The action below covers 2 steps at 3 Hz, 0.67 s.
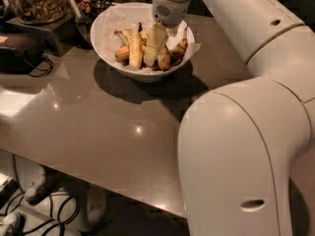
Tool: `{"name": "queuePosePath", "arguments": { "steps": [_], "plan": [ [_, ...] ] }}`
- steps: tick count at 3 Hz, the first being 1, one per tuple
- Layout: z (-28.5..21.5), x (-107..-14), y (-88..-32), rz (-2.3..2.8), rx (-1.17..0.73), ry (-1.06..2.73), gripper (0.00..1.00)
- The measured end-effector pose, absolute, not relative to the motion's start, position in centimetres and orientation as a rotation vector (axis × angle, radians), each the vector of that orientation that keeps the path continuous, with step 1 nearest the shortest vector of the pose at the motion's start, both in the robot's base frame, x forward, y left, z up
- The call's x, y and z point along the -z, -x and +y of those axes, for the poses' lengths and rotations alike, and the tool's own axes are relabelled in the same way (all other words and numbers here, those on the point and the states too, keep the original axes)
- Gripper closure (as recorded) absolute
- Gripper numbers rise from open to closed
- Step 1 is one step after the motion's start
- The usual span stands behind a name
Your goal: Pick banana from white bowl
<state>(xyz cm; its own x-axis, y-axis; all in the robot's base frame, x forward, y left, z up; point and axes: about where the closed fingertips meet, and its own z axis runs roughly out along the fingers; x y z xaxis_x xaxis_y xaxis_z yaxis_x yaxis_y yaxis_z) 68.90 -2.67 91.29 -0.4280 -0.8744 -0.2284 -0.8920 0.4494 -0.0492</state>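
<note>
The white bowl [110, 53] stands at the back of the grey table, lined with crinkled white paper. Several bananas lie in it. A paler banana with a long stem [134, 50] lies at the left of the pile. Brown-mottled banana pieces [164, 59] lie at the right, and I cannot tell which of them is the speckled banana. My gripper [153, 48] reaches down from above into the middle of the bowl, among the bananas, and hides part of the pile.
A glass jar of nuts [38, 1] stands on a dark stand at the back left. A black device with cables [19, 50] lies at the left. My large white arm [246, 146] fills the right side. Cables lie on the floor [44, 210] below the table's front edge.
</note>
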Motion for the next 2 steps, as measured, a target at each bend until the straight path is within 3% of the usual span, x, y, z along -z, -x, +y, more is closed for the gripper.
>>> {"name": "queuePosePath", "arguments": {
  "steps": [2],
  "plan": [
    [-3.15, -89.34, -69.53, 2.516, -0.150, 1.519, 0.57]
  ]
}}
